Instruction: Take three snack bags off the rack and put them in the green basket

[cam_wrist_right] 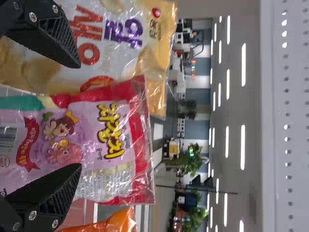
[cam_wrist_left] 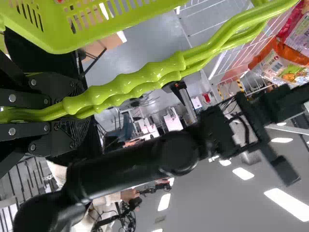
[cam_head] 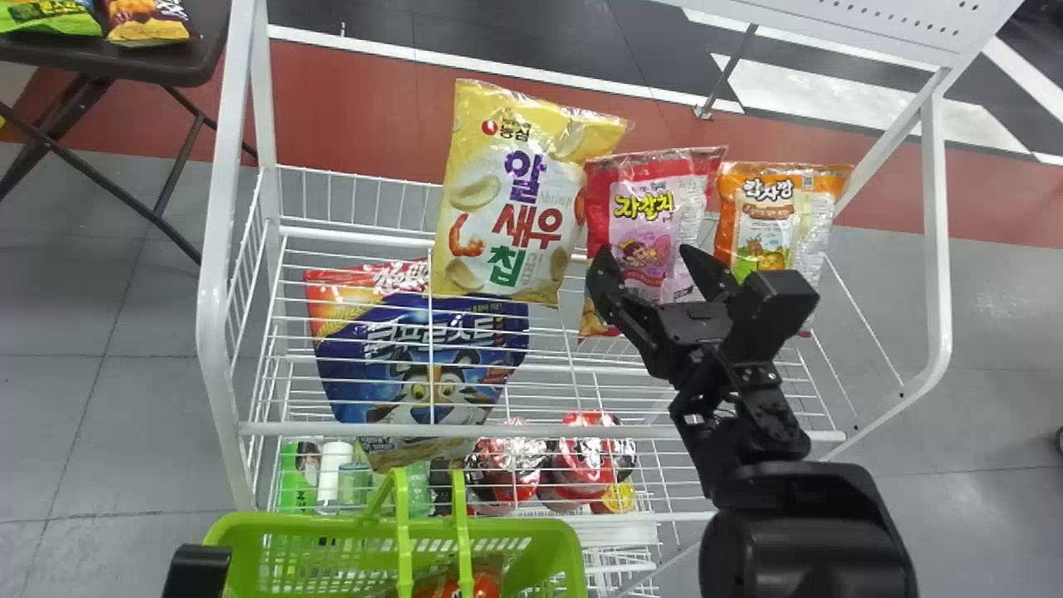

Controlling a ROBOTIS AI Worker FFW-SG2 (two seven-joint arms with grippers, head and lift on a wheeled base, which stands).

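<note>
the green basket (cam_head: 286,523), its handles (cam_head: 402,536) clamped in the left gripper (cam_head: 198,571), held a red package (cam_head: 480,583), while the right gripper (cam_head: 648,256), wide apart and empty, faced snack bags (cam_head: 635,208) on the rack (cam_head: 213,282).

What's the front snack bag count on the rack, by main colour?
Yellow bag: 1
Pink bag: 1
Orange bag: 1
Blue bag: 1
Total: 4, leaving out the partly hidden packaging behind the pink bag.
</note>
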